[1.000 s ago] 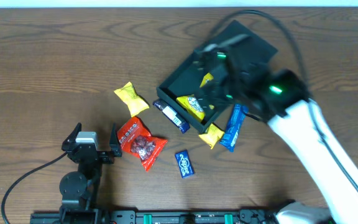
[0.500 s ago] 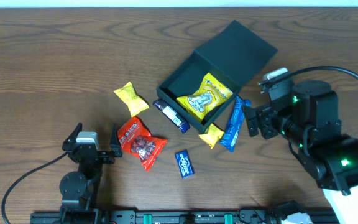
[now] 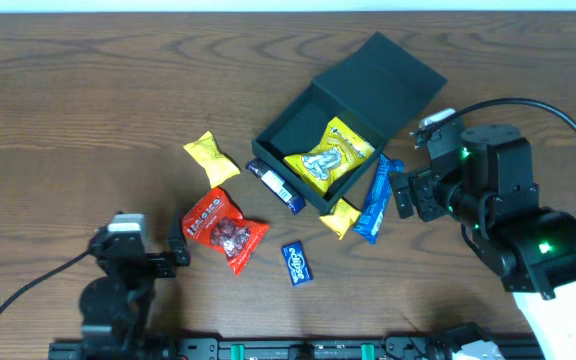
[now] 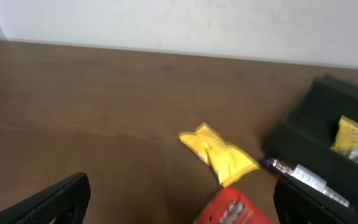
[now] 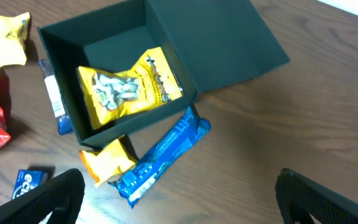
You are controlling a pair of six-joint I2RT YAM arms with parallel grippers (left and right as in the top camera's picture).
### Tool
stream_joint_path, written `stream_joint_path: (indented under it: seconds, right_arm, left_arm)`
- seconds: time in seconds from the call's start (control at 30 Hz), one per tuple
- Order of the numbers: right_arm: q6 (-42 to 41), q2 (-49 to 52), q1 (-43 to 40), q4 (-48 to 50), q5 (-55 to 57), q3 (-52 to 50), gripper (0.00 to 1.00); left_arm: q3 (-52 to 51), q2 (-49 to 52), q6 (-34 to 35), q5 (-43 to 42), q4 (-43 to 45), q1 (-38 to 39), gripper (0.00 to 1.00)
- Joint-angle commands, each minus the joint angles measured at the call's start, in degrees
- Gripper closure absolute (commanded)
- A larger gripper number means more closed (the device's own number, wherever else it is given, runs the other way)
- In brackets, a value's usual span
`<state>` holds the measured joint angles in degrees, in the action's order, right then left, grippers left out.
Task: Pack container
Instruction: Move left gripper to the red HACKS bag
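Two tools spread | container just beside right tool, well apart from left tool

Left wrist view was blurry: container clipped at right edge, red packet clipped at bottom. Small yellow packet was partly hidden under container's corner.

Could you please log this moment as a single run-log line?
container: lid open, yellow packet inside | left gripper: open, empty | right gripper: open, empty, beside container
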<state>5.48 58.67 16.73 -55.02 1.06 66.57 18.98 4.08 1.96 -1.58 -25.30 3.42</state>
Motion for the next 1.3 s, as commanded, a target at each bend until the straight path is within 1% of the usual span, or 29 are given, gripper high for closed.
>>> stream_joint_path:
  seconds: [0.0, 0.07, 0.1, 0.13, 0.2, 0.23, 0.27, 0.33, 0.4, 0.47, 0.57, 0.63, 0.67, 0.73, 0.8, 0.83, 0.87, 0.9, 0.97, 1.03, 1.13, 1.2, 1.27]
  right_arm:
    - [0.81, 0.11, -0.57, -0.07, 0.42, -0.26, 0.01]
    - [0.81, 0.11, -0.57, -0.07, 0.42, -0.26, 0.01]
    - [0.81, 0.11, -0.57, -0.09, 0.42, -0.26, 0.01]
    - [0.81, 0.11, -0.57, -0.07, 0.42, -0.26, 0.01]
    - [0.81, 0.11, -0.57, -0.07, 0.42, -0.26, 0.01]
    - [0.81, 0.11, -0.57, -0.07, 0.42, -0.26, 0.01]
    - [0.81, 0.11, -0.57, -0.07, 0.42, -0.26, 0.01]
    - [0.81, 0.11, -0.57, -0.09, 0.42, -0.26, 0.01]
    - [0.81, 0.11, -0.57, -0.07, 0.42, -0.26, 0.01]
    - [0.81, 0.11, -0.57, -0.07, 0.42, -0.26, 0.01]
    - [0.81, 0.11, -0.57, -0.07, 0.42, -0.26, 0.01]
    - [0.81, 0.11, -0.57, -0.07, 0.42, -0.26, 0.01]
    - [0.81, 0.11, -0.57, -0.09, 0.42, -0.26, 0.01]
    - [0.81, 0.11, -0.57, -0.09, 0.42, -0.26, 0.01]
    - [0.81, 0.11, -0.57, -0.09, 0.42, -0.26, 0.01]
    - [0.81, 0.11, -0.57, -0.07, 0.42, -0.26, 0.01]
    - [0.81, 0.11, -0.57, -0.07, 0.42, -0.26, 0.01]
    - [0.81, 0.11, -0.57, -0.07, 0.42, -0.26, 0.01]
    - [0.81, 0.11, -0.57, -0.07, 0.42, -0.26, 0.01]
    - [0.81, 0.11, -0.57, -0.07, 0.42, -0.26, 0.01]
    - [0.81, 0.11, -0.57, -0.07, 0.42, -0.26, 0.01]
    - [0.81, 0.11, -0.57, -0.09, 0.42, -0.26, 0.01]
    - [0.81, 0.11, -0.57, -0.07, 0.42, -0.26, 0.01]
  left_arm:
    - [8.31, 5.46, 3.39, 2.14, -2.6, -0.31, 0.05]
    - [12.2, 10.56, 8.22, 2.08, -4.07, -0.31, 0.05]
    - [13.75, 13.27, 12.63, 1.62, -4.04, -0.28, 0.05]
    - [15.56, 16.79, 18.56, 1.53, -4.07, -0.28, 0.05]
    - [17.84, 21.51, 24.39, -0.09, -4.04, -0.28, 0.05]
    - [19.34, 24.22, 27.28, -3.61, -4.07, -0.26, 0.05]
    - [20.68, 26.6, 30.08, -10.25, -4.07, -0.22, 0.04]
    - [21.88, 29.24, 33.18, -21.73, -3.82, -0.24, 0.04]
    - [21.94, 30.84, 36.24, -30.6, -2.12, -0.24, 0.05]
    - [21.92, 32.28, 39.23, -33.92, -1.57, -0.24, 0.05]
    - [21.92, 33.05, 39.91, -36.0, -2.86, -0.24, 0.05]
    - [21.92, 33.05, 40.57, -34.01, -1.88, -0.31, 0.05]
    - [21.94, 33.05, 43.82, -32.54, -1.92, -0.31, 0.04]
    - [21.94, 33.2, 51.25, -32.35, -2.38, -0.28, 0.04]
    - [21.94, 33.66, 57.53, -31.54, -4.63, -0.28, 0.0]
    - [21.94, 33.9, 59.43, -30.77, -6.03, -0.24, 0.06]
    - [21.94, 34.27, 61.66, -29.92, -8.04, -0.17, 0.08]
    - [21.94, 34.73, 62.82, -29.05, -9.99, 0.13, 0.08]
    - [22.03, 36.11, 64.06, -26.58, -14.08, 1.57, 0.04]
    - [22.45, 37.73, 66.12, -23.23, -17.44, 3.69, 0.04]
    - [24.52, 41.27, 68.96, -17.38, -21.29, 8.48, 0.04]
    - [27.3, 45.2, 70.53, -11.58, -23.58, 13.07, 0.04]
    - [30.27, 49.72, 71.82, -8.2, -25.75, 16.35, 0.04]
